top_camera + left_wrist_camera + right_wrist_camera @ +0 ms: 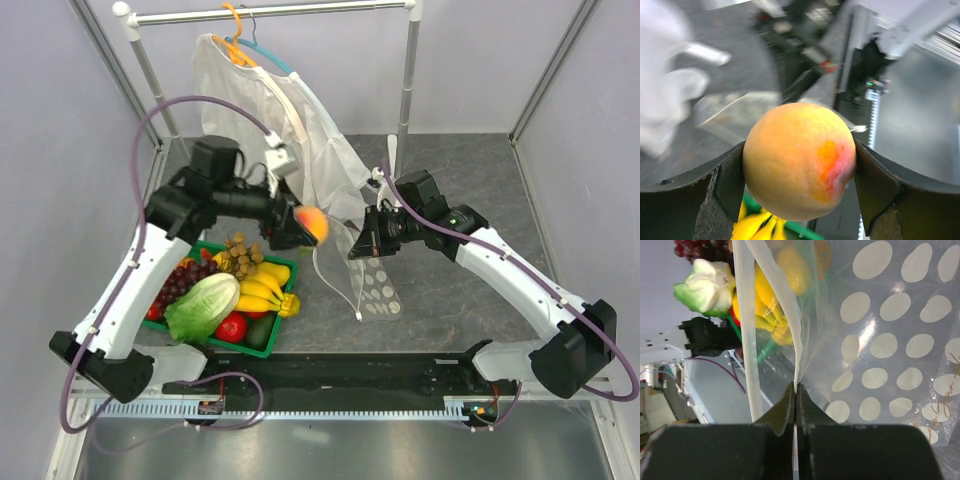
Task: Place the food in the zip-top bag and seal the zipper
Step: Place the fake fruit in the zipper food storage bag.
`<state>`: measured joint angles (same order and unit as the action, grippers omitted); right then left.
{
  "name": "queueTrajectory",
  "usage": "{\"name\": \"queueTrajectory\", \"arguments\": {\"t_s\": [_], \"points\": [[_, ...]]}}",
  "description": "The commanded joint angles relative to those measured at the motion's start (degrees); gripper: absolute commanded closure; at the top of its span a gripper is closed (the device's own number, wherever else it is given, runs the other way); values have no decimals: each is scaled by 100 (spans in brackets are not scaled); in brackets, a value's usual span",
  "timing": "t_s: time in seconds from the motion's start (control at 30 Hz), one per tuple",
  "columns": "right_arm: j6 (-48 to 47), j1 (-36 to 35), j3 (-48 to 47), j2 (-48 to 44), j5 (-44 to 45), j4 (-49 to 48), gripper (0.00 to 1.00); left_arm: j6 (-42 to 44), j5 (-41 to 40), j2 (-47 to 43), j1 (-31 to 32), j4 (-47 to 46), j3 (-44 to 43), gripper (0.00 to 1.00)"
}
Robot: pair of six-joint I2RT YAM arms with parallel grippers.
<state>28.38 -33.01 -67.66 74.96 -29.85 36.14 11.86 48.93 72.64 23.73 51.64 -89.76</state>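
Looking like robotics lab test cell. Pale panel walls (pixel 50 150) and metal frame posts (pixel 550 72) boxing in grey-topped table (pixel 470 170). Two white arms, left arm (pixel 120 300) and right arm (pixel 520 280), sitting bolted to black rail (pixel 330 375) at near edge. Purple cables (pixel 200 98) looping off them, slotted cable duct (pixel 330 410) running below. Props staging it: toy banana bunch (pixel 262 285) and toy lettuce head (pixel 203 305) lying in green basket (pixel 208 246), white garment (pixel 240 90) hanging from clothes rail (pixel 270 12).

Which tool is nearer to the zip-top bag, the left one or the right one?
Right. The right tool is shut on the zip-top bag at its top edge; the left tool, holding the peach, hovers close beside that edge.
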Motion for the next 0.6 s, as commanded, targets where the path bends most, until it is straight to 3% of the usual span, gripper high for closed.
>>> {"name": "queueTrajectory", "arguments": {"t_s": [0.0, 0.13, 0.3, 0.5, 0.57], "points": [[466, 32, 42, -201, -548, -476, 100, -930, 126, 39, 1089, -1522, 589, 56], [555, 41, 121, -218, -751, -582, 100, -1133, -346, 136, 1704, -2008, 1196, 58], [554, 58, 165, -376, -865, -591, 100, -931, -1287, 189, 1750, -2061, 1908, 57], [598, 58, 262, -508, -918, -643, 100, -685, -2394, 672, 1741, -1438, 1795, 54], [660, 58, 279, -535, -961, -687, 100, -693, -2545, 786, 1732, -1263, 1725, 48]]}}
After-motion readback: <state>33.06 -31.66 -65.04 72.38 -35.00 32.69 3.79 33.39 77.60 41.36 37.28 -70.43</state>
